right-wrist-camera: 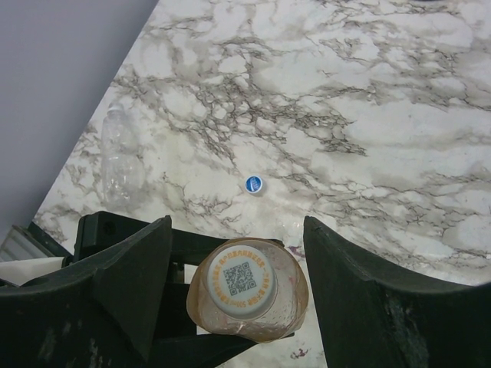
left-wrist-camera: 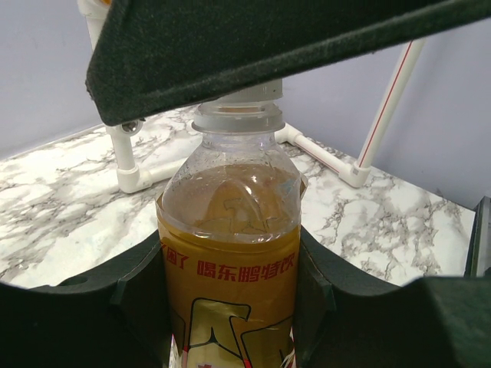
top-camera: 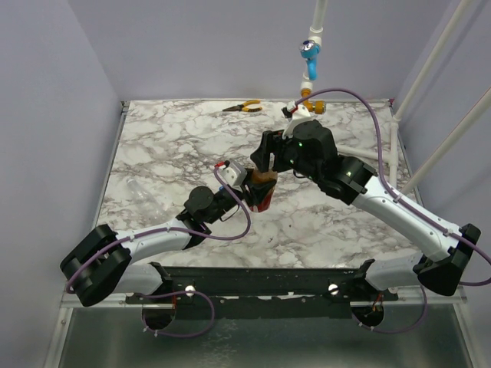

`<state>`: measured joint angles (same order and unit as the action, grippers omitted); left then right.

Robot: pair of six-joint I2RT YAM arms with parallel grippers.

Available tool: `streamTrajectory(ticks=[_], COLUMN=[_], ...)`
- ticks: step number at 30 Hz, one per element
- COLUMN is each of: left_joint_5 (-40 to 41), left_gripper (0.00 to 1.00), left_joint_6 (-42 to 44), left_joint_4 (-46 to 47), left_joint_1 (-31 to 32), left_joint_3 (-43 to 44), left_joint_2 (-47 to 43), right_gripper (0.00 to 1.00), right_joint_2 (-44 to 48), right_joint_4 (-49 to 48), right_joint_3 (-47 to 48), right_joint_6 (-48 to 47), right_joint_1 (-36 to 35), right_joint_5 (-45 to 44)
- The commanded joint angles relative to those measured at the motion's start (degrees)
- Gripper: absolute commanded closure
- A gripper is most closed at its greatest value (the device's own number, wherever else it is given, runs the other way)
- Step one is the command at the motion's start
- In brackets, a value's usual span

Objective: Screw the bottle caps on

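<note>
The left end effector (top-camera: 258,198) is clamped on the bottle (left-wrist-camera: 230,230), holding it upright at the centre of the top view. A white cap (right-wrist-camera: 240,280) (printed with a square code) sits on its neck. The right end effector (right-wrist-camera: 236,226) hangs just above, jaws wide on either side of that cap and apart from it. In the right wrist view a blue cap (right-wrist-camera: 253,183) lies on the surface (right-wrist-camera: 368,115) at mid-frame, an empty clear bottle (right-wrist-camera: 119,149) lying at the left
</note>
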<state>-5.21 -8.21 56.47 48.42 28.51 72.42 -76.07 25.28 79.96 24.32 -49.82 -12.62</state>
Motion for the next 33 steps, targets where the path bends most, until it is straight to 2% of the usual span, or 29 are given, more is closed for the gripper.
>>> streamTrajectory(ticks=[1, 20, 28, 33], left_joint_5=[-1.6, -1.5, -2.1, -1.7], left_gripper=[0.77, 0.77, 0.77, 0.77], left_joint_6=[-0.8, -1.3, -1.3, -1.4], left_joint_4=[0.4, 0.5, 0.3, 0.2], left_joint_1=[-0.3, -0.7, -1.4, -1.7], left_joint_3=[0.5, 0.0, -0.1, -0.3], left_joint_2=[-0.2, 0.5, 0.4, 0.2], right_gripper=[0.28, 0.31, 0.37, 0.37], right_joint_2=[-0.4, 0.6, 0.6, 1.2], right_joint_4=[-1.1, -1.0, -1.1, -1.1], right_joint_3=[0.8, -0.4, -0.5, -1.3], right_joint_6=[-0.3, -0.2, -0.1, 0.4], right_joint_1=[-0.3, -0.5, -1.1, -1.3], right_joint_5=[-0.5, -1.9, -3.1, -3.7])
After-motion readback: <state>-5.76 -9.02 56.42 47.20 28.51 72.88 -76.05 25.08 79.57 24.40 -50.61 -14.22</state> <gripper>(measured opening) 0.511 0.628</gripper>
